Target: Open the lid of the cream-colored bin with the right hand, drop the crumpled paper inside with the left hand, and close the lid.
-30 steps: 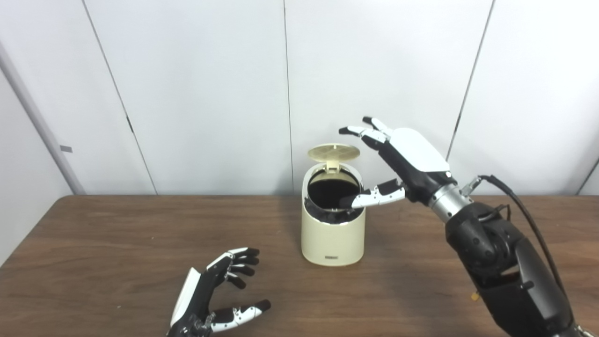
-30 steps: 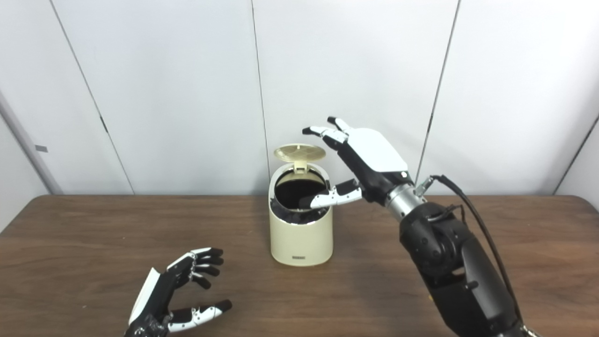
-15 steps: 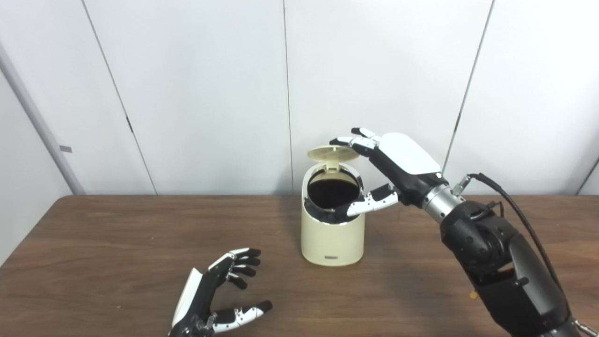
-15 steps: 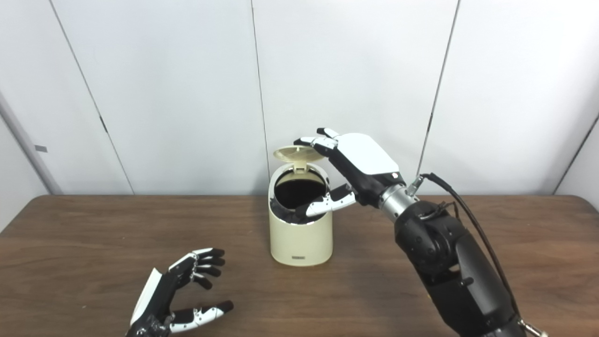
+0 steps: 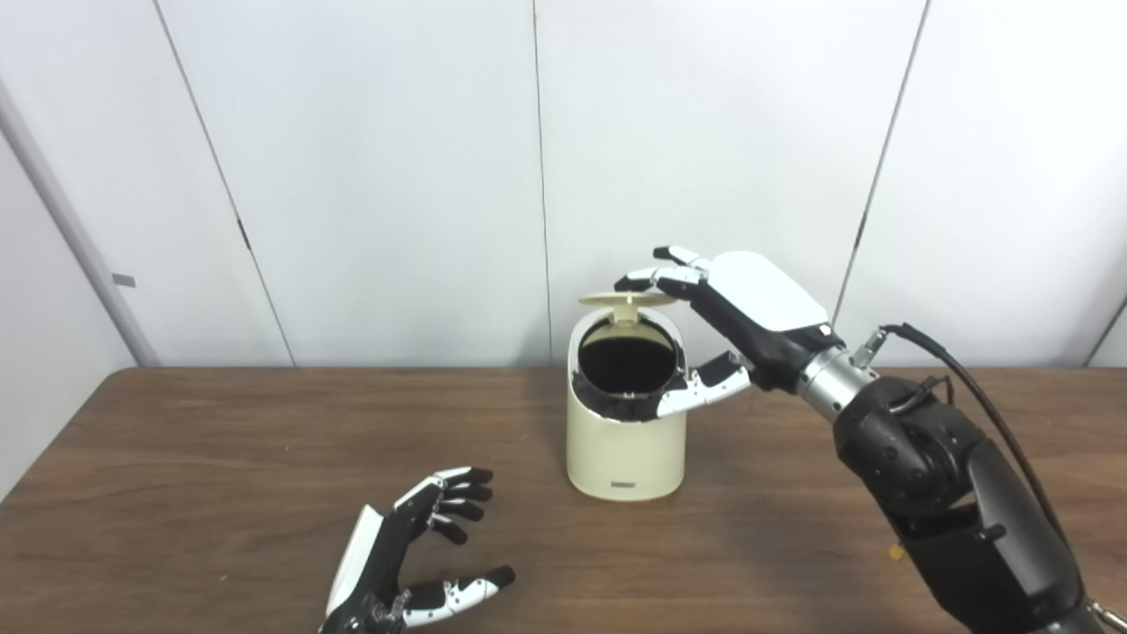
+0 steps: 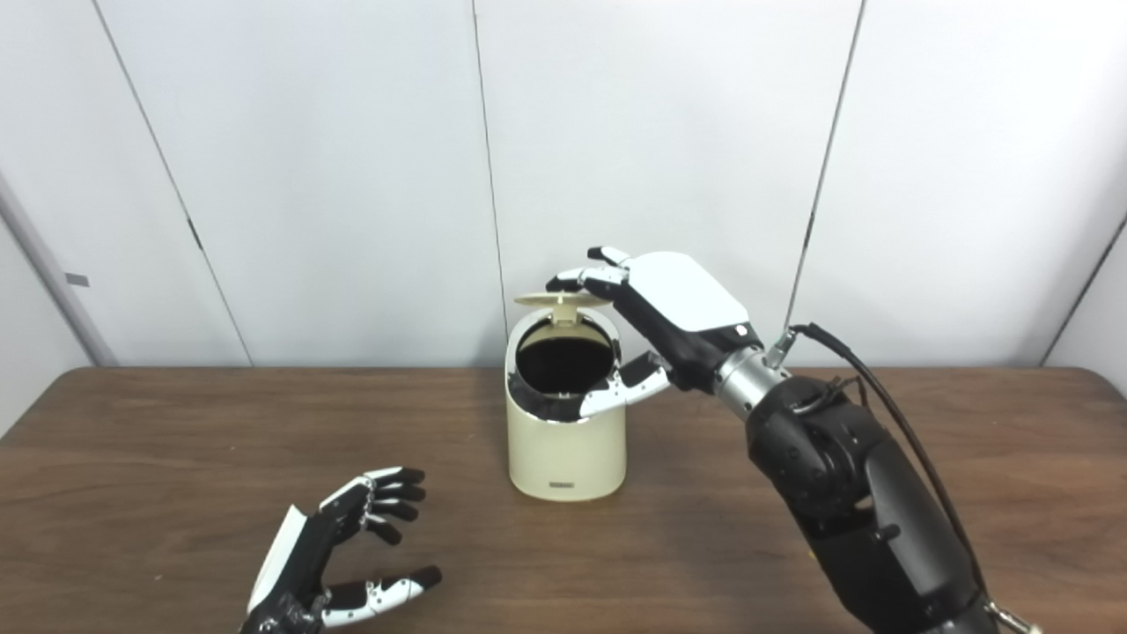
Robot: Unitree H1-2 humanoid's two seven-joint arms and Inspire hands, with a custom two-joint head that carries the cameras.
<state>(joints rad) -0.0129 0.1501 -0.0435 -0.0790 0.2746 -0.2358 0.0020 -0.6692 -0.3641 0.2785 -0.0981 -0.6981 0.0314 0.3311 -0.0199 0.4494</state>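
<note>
The cream-colored bin (image 5: 626, 445) stands upright in the middle of the brown table (image 5: 220, 458). Its round lid (image 5: 625, 299) is hinged at the back and is still raised, leaving the dark opening uncovered. My right hand (image 5: 735, 308) is open above the bin, its fingers (image 5: 656, 275) resting on the lid's top and its thumb beside the front rim. My left hand (image 5: 414, 550) is open and holds nothing, low over the table's front left. No crumpled paper shows; the bin's inside is dark.
White wall panels (image 5: 379, 176) stand right behind the table's far edge. My right forearm (image 5: 951, 493) crosses the table's right side. The table's left edge (image 5: 53, 440) runs off toward the front.
My right hand has come down and to the left onto the lid. The lid has tipped forward from nearly upright but is still raised. The left hand has barely moved.
</note>
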